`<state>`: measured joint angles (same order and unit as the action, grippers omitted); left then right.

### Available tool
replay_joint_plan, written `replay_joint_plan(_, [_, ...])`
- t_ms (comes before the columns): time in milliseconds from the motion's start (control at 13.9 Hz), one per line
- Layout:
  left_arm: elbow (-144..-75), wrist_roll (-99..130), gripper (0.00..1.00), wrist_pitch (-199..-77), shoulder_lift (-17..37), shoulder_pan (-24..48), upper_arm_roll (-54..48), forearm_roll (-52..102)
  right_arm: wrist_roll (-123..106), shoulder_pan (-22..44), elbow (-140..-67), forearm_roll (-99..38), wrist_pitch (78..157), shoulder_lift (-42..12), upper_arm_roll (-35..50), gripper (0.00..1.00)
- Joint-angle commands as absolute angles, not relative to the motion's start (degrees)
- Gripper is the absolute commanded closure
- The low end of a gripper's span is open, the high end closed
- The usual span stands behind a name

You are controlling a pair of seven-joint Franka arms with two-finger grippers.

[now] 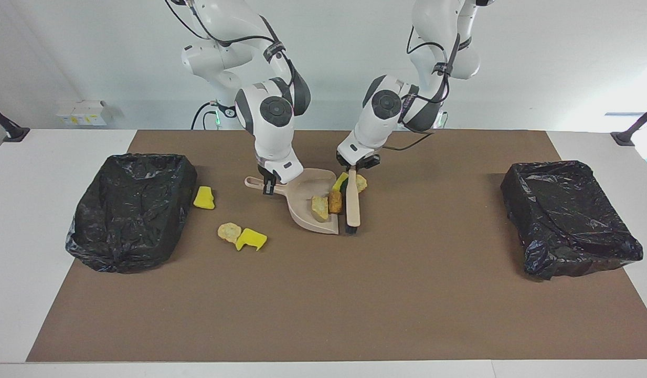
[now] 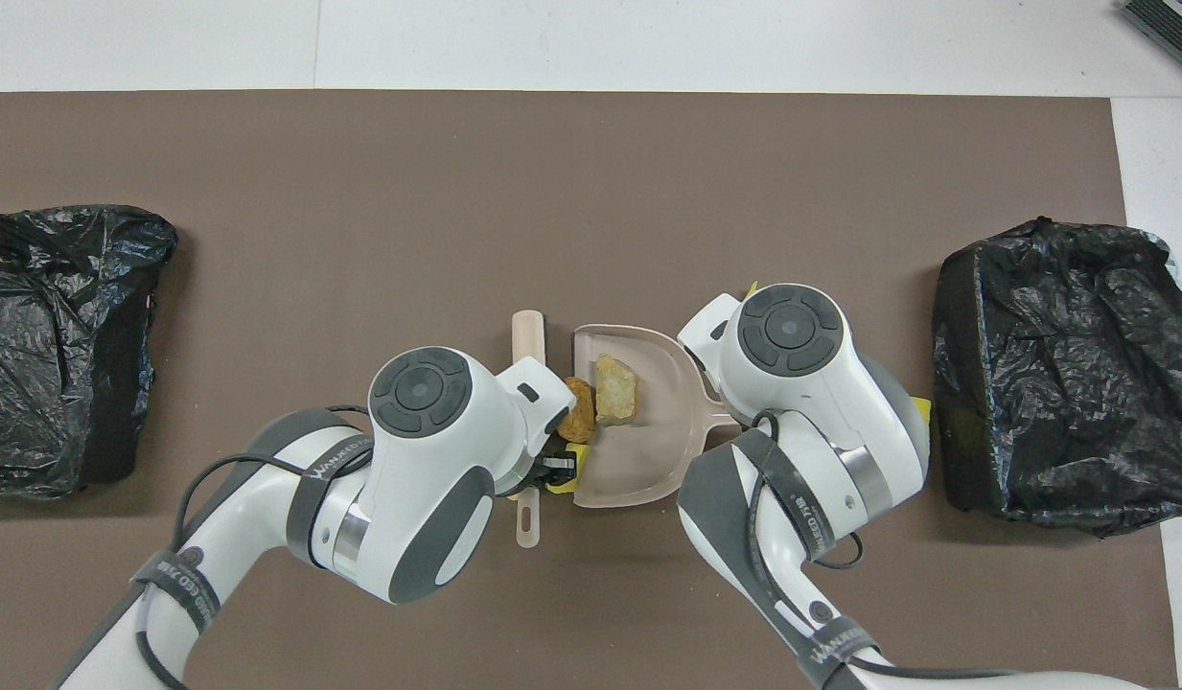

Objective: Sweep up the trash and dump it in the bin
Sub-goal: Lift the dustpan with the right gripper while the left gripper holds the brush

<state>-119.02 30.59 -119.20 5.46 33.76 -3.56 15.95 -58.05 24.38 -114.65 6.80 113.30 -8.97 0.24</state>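
Gripping the brush (image 1: 352, 205) by its handle, the left gripper (image 1: 354, 167) holds it against the dustpan (image 1: 302, 197) mouth. The right gripper (image 1: 269, 185) is clamped on the dustpan's handle. Two tan scraps (image 1: 327, 205) lie in the pan; a yellow chunk and a pale lump (image 1: 359, 182), partly hidden, seem to sit beside the brush. Three more scraps (image 1: 230, 231) lie on the brown mat (image 1: 323, 294) toward the right arm's bin (image 1: 129, 210). Another bin (image 1: 567, 215) stands at the left arm's end.
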Motion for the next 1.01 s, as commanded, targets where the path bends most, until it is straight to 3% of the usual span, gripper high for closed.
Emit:
replay_joint_plan(0, [-117.6,41.1,1.00,-115.2,4.1,31.8,-3.5,16.7,-56.0,24.3,-116.5,8.3,114.8,-7.7,0.6,1.00])
replay_joint_plan(216, [-118.5,49.7,1.00,-105.9,1.9,30.1,-3.3,16.7,-56.7,23.9,-116.5,8.3,115.0,-7.7,0.6,1.00])
replay_joint_plan(433, [-123.8,55.6,1.00,-101.2,-2.4,31.1,-3.7,16.6,-58.5,23.7,-116.5,8.3,115.5,-7.8,0.6,1.00])
replay_joint_plan(649, [-133.8,62.6,1.00,-111.5,-7.7,36.1,-3.8,16.7,-65.0,23.5,-116.5,9.2,116.0,-7.9,0.5,1.00])
replay_joint_plan(937, [-134.5,63.3,1.00,-120.4,-4.6,40.9,-4.0,18.0,-68.5,23.3,-116.5,12.7,115.9,-7.9,0.6,1.00])
